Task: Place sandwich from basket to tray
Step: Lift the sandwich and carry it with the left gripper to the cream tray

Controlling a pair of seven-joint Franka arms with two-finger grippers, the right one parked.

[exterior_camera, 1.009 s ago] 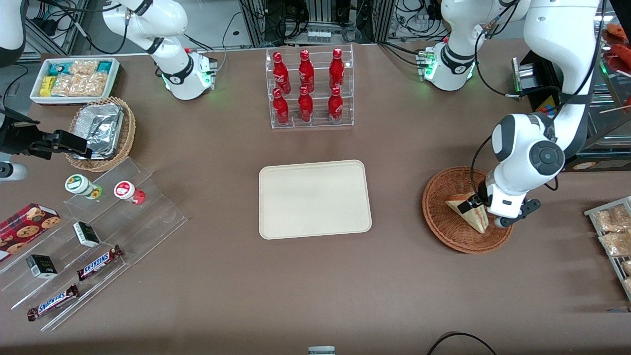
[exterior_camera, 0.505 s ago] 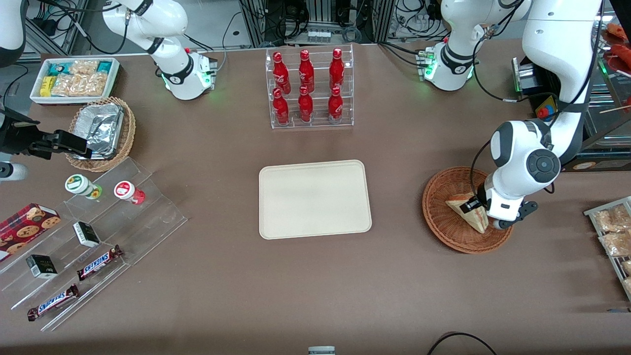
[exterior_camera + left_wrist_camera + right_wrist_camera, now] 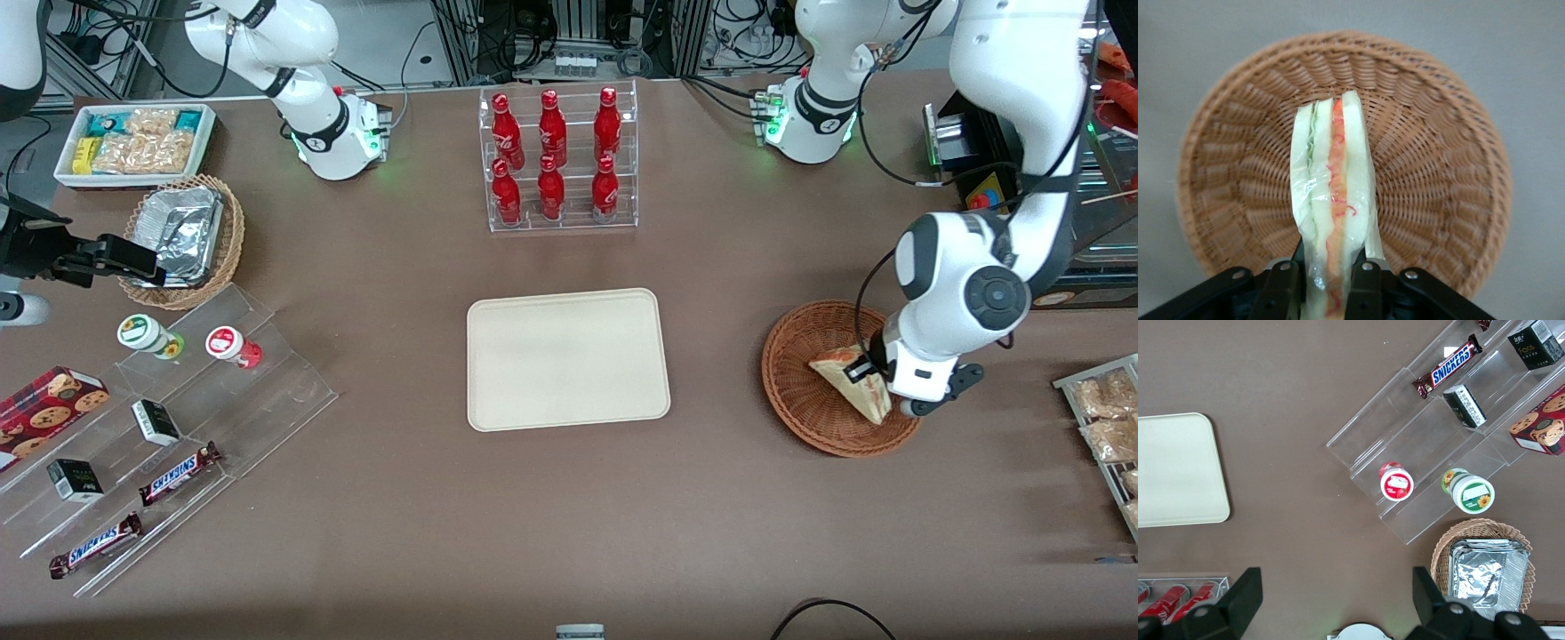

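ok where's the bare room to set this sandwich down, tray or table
The flat cream-beige tray is wholly bare. Open brown table lies between it and the reddish-brown wicker basket, where the gripper is shut on the triangular sandwich. It is crowded at the clear rack of red bottles.

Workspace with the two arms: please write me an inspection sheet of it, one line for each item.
Surface: brown table, no spills seen.
Job's things: sandwich held on edge over the basket, within its rim; tray bare, mid-table.
Clutter: rack of red bottles; acrylic steps with Snickers bars and small cups; tan basket with a foil container; white bin of snacks.
Grippers: claw shut on the sandwich, above the basket.
Cables: black cable along the working arm's wrist; another at the table edge nearest the front camera.
Surroundings: equipment frames and wiring past the table.
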